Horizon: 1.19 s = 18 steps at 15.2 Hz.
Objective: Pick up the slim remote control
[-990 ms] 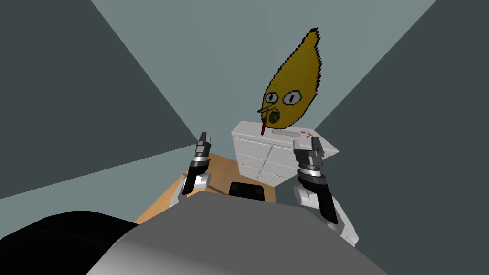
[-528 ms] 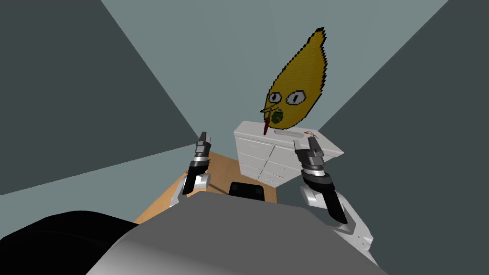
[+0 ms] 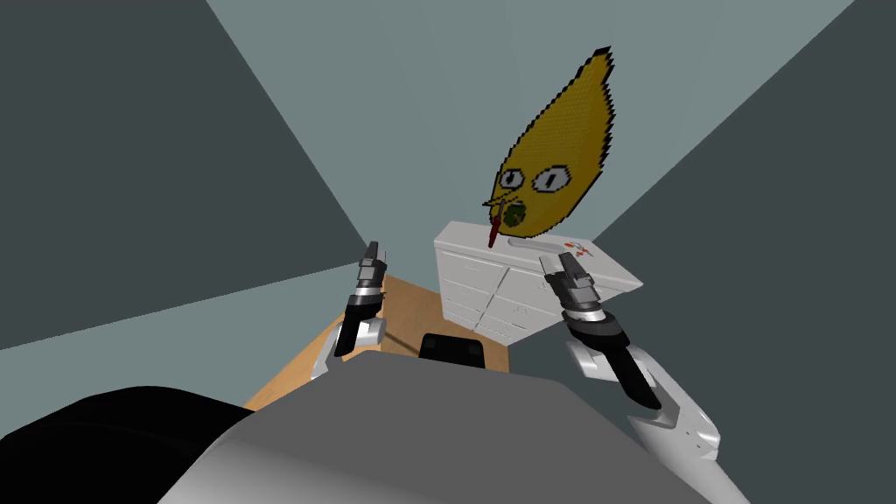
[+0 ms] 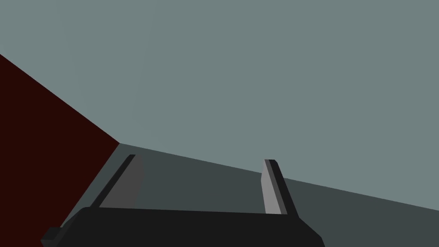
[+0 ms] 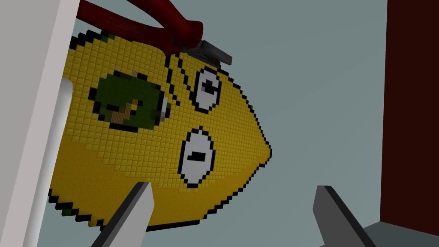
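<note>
A slim light grey remote (image 3: 532,248) lies flat on top of a white dresser (image 3: 490,293), against the wall. My right gripper (image 3: 565,266) hovers open just in front of the dresser's top, to the right of the remote, with nothing between its fingers. In the right wrist view the right gripper (image 5: 233,214) points past the dresser's white edge (image 5: 30,128), and a pale rounded strip (image 5: 65,111) on that edge may be the remote. My left gripper (image 3: 372,256) is raised to the left of the dresser and, in its wrist view, the left gripper (image 4: 197,186) stands open and empty.
Red-handled pliers (image 3: 495,230) lie on the dresser's left part, their handles (image 5: 141,19) close in the right wrist view. A small red and white item (image 3: 578,249) sits near the right gripper. A yellow pixel-face picture (image 3: 553,162) hangs above. Brown floor (image 3: 407,311) lies left of the dresser.
My view has drifted, so the dresser and picture sit slightly further right. My right forearm has swung outward to the right, while its gripper stays by the dresser's top. The left arm is still.
</note>
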Motion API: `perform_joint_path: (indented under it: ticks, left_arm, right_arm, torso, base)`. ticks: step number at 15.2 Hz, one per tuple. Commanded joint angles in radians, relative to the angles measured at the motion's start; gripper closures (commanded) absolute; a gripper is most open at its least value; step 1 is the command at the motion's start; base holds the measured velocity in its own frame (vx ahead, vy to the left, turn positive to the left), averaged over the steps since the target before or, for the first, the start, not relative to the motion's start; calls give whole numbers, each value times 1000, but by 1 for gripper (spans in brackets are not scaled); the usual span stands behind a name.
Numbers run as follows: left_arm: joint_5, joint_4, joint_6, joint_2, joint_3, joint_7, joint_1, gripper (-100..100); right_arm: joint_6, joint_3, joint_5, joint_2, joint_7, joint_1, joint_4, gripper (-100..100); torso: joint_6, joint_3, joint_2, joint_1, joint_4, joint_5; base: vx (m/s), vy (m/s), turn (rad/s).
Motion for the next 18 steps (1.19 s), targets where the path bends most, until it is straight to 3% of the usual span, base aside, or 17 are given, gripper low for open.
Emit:
perform_joint_path:
  ticks: [1,2,4,5,7,8,11,12,14,15,17,18]
  left_arm:
    - [0,0,0,0,0,0,0,0]
    - [0,0,0,0,0,0,0,0]
    - [0,0,0,0,0,0,0,0]
    - [0,0,0,0,0,0,0,0]
    - [0,0,0,0,0,0,0,0]
    - [0,0,0,0,0,0,0,0]
    - [0,0,0,0,0,0,0,0]
    - [0,0,0,0,0,0,0,0]
    - [0,0,0,0,0,0,0,0]
    - [0,0,0,0,0,0,0,0]
    - [0,0,0,0,0,0,0,0]
    - [0,0,0,0,0,0,0,0]
  right_arm:
    - [-10,-6,5,-38,0,0,9,-100]
    - [-34,-23,21,-69,-2,-4,36,-100]
    - [-34,-23,21,-106,-2,-4,36,-100]
    - [-58,-40,38,-133,-3,-6,66,-100]
    - [-58,-40,38,-175,-3,-6,66,-100]
    - [-82,-57,56,-200,-5,-8,97,-100]
    - [-82,-57,56,-246,-5,-8,97,-100]
    - [-107,-73,74,-283,-7,-9,130,-100]
    - [-107,-73,74,-319,-7,-9,130,-100]
    - [-132,-89,93,-347,-9,-8,164,-100]
    - [-132,-89,93,-393,-9,-8,164,-100]
    - [-157,-104,113,-416,-11,-6,199,-100]
  torso:
    - [0,0,0,0,0,0]
    - [0,0,0,0,0,0]
    - [0,0,0,0,0,0]
    - [0,0,0,0,0,0]
    - [0,0,0,0,0,0]
    - [0,0,0,0,0,0]
    - [0,0,0,0,0,0]
    - [0,0,0,0,0,0]
    - [0,0,0,0,0,0]
    - [0,0,0,0,0,0]
    - [0,0,0,0,0,0]
    - [0,0,0,0,0,0]
  base:
    - [-12,11,35]
    - [-16,17,95]
    - [-16,14,66]
    - [-15,12,79]
    - [-15,11,72]
    - [-14,13,90]
    - [-12,9,43]
    - [-11,11,85]
    - [-12,9,80]
    - [-16,12,82]
    - [-15,10,73]
    - [-16,9,101]
